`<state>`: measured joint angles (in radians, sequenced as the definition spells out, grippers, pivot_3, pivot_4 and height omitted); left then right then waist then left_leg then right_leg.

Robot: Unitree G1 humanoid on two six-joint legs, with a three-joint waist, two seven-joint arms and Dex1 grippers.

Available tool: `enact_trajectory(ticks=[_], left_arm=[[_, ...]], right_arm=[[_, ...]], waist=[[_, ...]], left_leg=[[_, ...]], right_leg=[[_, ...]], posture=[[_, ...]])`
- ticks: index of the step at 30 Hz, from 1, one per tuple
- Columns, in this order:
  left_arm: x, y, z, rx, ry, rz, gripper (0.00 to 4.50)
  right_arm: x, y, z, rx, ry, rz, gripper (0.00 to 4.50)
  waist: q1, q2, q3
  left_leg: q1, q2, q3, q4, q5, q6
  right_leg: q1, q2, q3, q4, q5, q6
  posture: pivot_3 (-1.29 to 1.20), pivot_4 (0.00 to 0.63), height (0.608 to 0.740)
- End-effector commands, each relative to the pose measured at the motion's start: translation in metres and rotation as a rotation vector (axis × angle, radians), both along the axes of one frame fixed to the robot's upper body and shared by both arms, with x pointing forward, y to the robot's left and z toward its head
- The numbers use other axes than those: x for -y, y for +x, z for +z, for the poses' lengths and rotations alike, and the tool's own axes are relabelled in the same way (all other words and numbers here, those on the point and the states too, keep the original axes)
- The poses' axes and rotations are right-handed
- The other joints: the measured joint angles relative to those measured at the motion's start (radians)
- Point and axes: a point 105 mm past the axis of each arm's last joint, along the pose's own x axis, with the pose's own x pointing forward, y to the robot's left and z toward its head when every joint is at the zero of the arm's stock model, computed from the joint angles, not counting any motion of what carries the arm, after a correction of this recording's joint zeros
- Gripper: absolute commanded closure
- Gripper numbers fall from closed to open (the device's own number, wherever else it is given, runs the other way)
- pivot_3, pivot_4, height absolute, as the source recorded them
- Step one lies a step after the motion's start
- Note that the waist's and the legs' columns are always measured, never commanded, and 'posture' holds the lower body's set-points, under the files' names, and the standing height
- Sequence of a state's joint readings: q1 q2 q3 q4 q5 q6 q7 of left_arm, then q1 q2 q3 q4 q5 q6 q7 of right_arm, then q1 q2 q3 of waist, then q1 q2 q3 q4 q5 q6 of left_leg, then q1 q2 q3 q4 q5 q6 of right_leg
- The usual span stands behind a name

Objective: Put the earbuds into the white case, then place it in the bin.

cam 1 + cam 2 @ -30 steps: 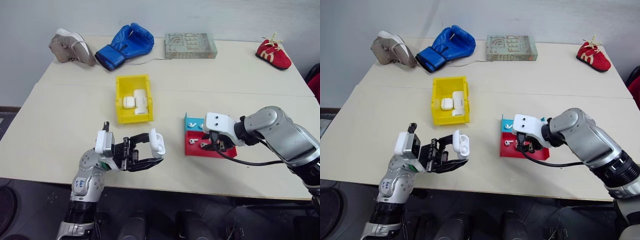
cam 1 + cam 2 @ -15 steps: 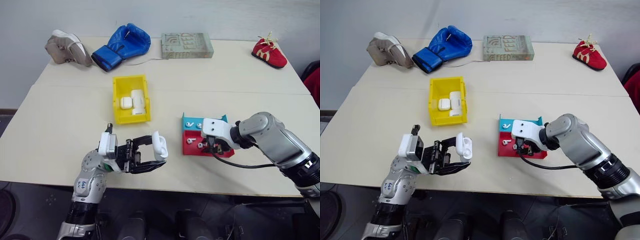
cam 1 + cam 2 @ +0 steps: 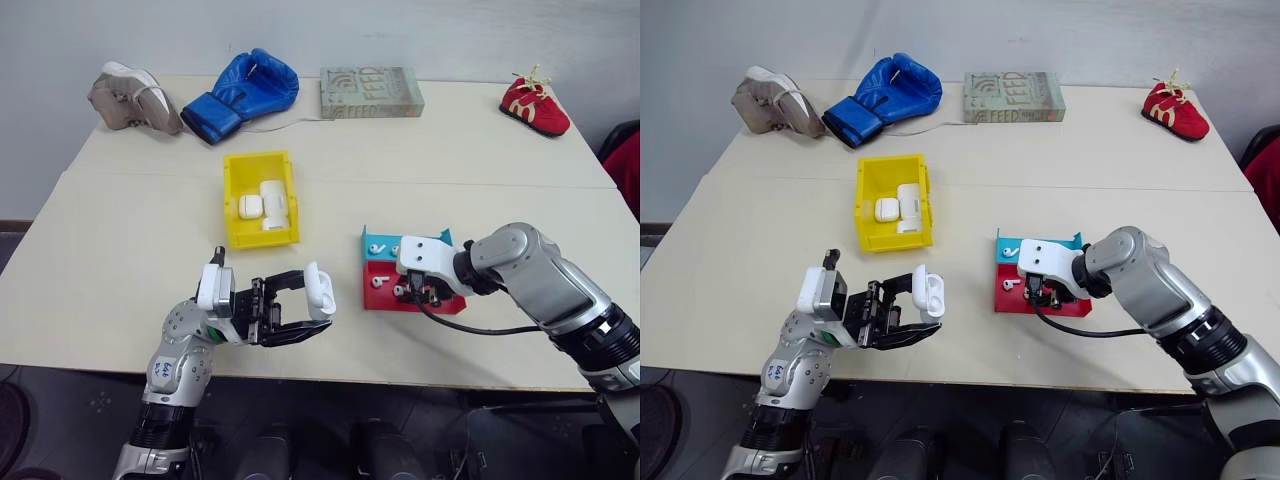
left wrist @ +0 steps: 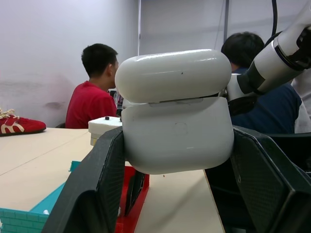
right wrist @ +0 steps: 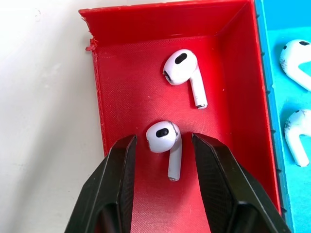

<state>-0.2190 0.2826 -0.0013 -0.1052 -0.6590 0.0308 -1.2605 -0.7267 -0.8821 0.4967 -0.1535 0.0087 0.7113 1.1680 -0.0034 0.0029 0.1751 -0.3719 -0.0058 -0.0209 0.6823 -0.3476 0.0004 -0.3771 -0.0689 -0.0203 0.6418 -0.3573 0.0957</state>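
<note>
White case (image 3: 318, 290) sits clamped in my left claw (image 3: 300, 305), lid up, while my right claw (image 5: 163, 145) straddles, jaws apart, an earbud (image 5: 164, 139) at the tray's (image 5: 121, 29) six o'clock; nothing loaded yet.

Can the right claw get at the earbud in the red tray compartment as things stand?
Probably yes: the right claw is open, its fingers straddling the nearer earbud on the red tray floor, nothing between them.

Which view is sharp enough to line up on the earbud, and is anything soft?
Right wrist view: the earbud between the right gripper fingers is crisp on the red tray. Left wrist view: the white case is sharp; the people behind look soft.
</note>
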Motion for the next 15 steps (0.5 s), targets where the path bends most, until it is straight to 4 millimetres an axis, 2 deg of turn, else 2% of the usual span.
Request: enact_trajectory(ticks=[1,7,10,12,15], left_arm=[[-0.0013,-0.0020,0.0031,0.027,0.002,0.010,1.68],[-0.0025,-0.0016,0.0035,0.027,0.004,0.014,1.68],[-0.0030,-0.0021,0.0036,0.028,0.006,0.015,1.68],[-0.0031,-0.0020,0.0036,0.028,0.007,0.014,1.68],[-0.0034,-0.0018,0.0036,0.026,0.008,0.012,1.68]], right_arm=[[0.0009,0.0004,-0.0037,-0.005,-0.011,0.002,2.69],[-0.0016,0.0007,-0.0051,-0.008,-0.005,0.007,2.69],[-0.0023,0.0005,-0.0062,-0.009,-0.004,0.009,3.30],[-0.0026,0.0004,-0.0061,-0.008,-0.002,0.011,4.00],[-0.0021,0.0001,-0.0038,-0.002,0.007,0.008,4.11]], waist=[[0.000,0.000,0.000],[-0.001,0.000,0.000],[-0.001,0.000,0.000],[0.000,0.000,0.000],[0.000,0.000,0.000]], left_leg=[[0.000,0.000,0.000,0.000,0.000,0.000],[0.000,0.000,0.000,0.000,0.000,0.000],[0.000,0.000,0.000,0.000,0.000,0.000],[0.000,0.000,0.000,0.000,0.000,0.000],[0.000,0.000,0.000,0.000,0.000,0.000]], right_leg=[[0.000,0.000,0.000,0.000,0.000,0.000],[0.000,0.000,0.000,0.000,0.000,0.000],[0.000,0.000,0.000,0.000,0.000,0.000],[0.000,0.000,0.000,0.000,0.000,0.000],[0.000,0.000,0.000,0.000,0.000,0.000]], posture=[[0.00,0.150,0.740],[0.00,0.150,0.740],[0.00,0.150,0.740],[0.00,0.150,0.740],[0.00,0.150,0.740]])
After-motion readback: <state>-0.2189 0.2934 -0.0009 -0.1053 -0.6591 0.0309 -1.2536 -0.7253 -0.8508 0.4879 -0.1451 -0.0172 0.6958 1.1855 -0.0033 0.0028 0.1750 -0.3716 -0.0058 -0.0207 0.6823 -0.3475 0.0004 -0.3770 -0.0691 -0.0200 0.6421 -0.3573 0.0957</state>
